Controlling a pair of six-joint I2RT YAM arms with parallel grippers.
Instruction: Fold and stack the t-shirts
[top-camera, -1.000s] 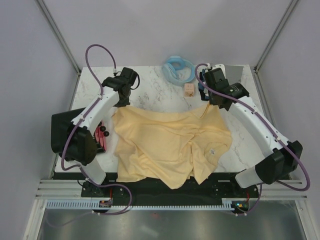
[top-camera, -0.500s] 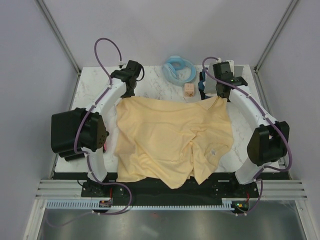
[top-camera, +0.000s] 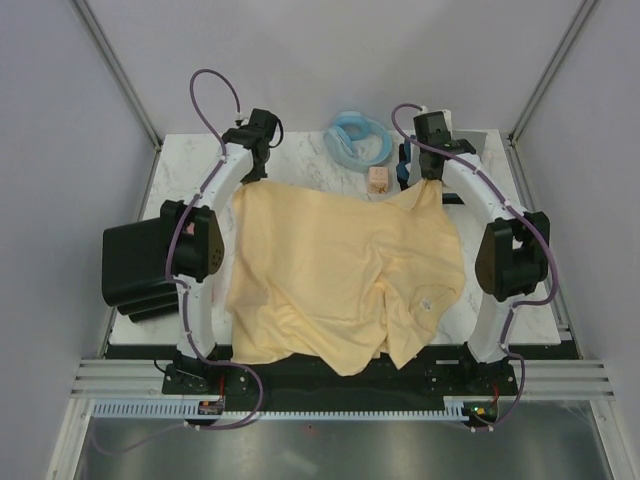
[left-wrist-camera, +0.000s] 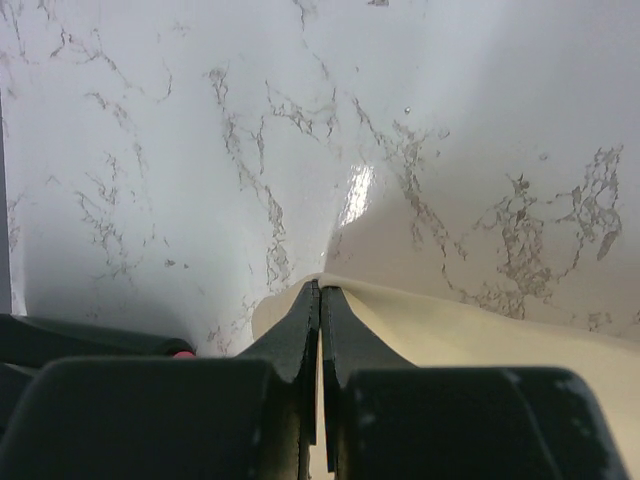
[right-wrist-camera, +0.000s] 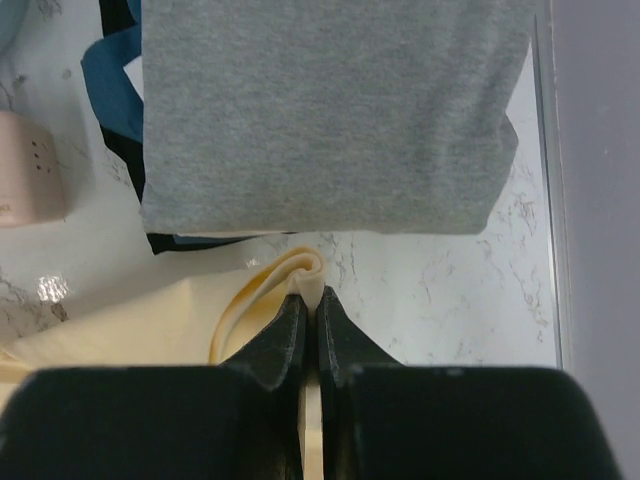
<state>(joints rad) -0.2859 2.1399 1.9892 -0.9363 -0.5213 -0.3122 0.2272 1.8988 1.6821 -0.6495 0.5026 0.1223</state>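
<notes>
Both far corners have moved back: left gripper (left-wrist-camera: 318, 297) and right gripper (right-wrist-camera: 310, 300) each clamp the yellow t-shirt (top-camera: 335, 265), spread wide, creased near front.

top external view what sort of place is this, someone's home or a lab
Probably a robotics lab cell, not a home: a marble-patterned table enclosed by plain grey panels on metal posts, with a cabled left arm and right arm bolted at its near edge.

large t-shirt (top-camera: 340, 270) on table (top-camera: 300, 165) | ring (top-camera: 358, 135) behind it | folded t-shirts (right-wrist-camera: 330, 110) behind its right corner | box (top-camera: 130, 265) at left edge
</notes>
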